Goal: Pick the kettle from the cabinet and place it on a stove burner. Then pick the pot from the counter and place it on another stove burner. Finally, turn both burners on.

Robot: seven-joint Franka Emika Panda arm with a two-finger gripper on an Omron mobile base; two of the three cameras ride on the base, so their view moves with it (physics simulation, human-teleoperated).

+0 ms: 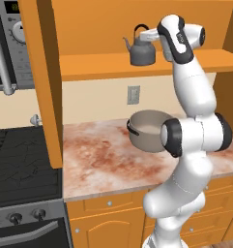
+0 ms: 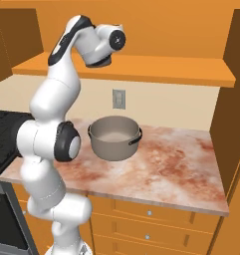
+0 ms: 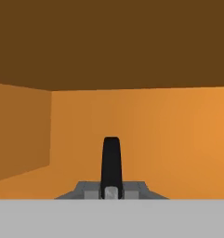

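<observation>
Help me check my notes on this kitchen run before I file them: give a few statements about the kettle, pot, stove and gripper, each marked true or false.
1. The kettle stands on the cabinet shelf. True.
2. The pot sits on a stove burner. False: it rests on the counter.
3. The gripper is shut on the kettle handle. True.
4. The stove burners carry a pan. False: the grates are bare.
5. The pot has a lid on. False: it is open.

Dark kettle upright on cabinet shelf — pot on counter
</observation>
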